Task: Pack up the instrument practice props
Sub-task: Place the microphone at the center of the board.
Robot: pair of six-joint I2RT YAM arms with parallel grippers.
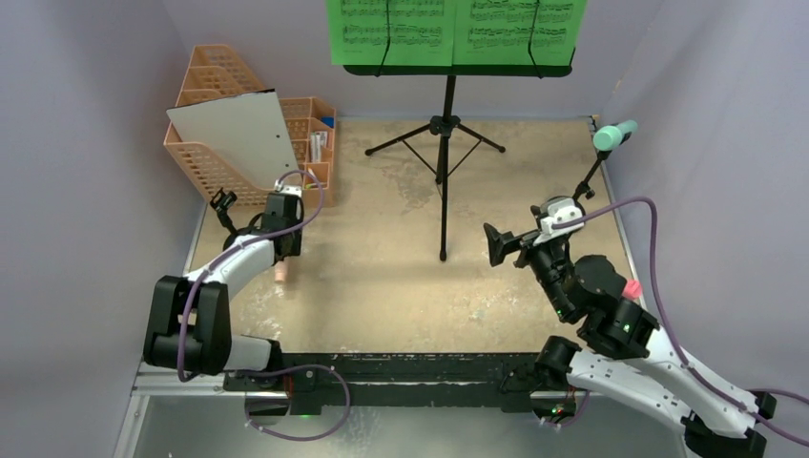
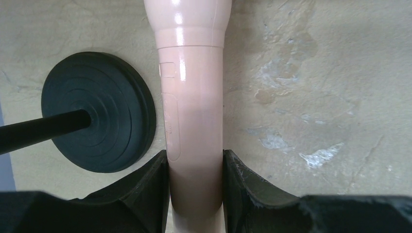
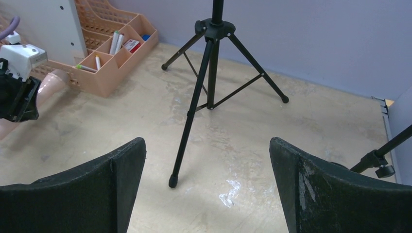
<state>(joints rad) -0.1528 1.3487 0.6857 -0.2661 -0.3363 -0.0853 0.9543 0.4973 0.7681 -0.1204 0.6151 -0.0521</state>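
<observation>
At about nine o'clock on the desk (image 1: pixel 382 296), the left gripper (image 2: pixel 196 162) pinches the handle of the pink toy microphone (image 2: pixel 192 97), and a black round-based holder (image 2: pixel 99 111) stands just beside it, close to the orange mesh organizer (image 1: pixel 205 162) and the leaning grey-white board (image 1: pixel 234 143) at ten o'clock. The right gripper (image 3: pixel 206 143) hangs at four o'clock with its jaws spread wide and nothing between them, facing the tripod legs (image 3: pixel 196 97), which stand between the two arms. The black music desk (image 1: pixel 456 69) at twelve o'clock carries two green pages (image 1: pixel 391 29) (image 1: pixel 520 29), and the mint microphone (image 1: pixel 613 135) sits on its stalk at two o'clock.
</observation>
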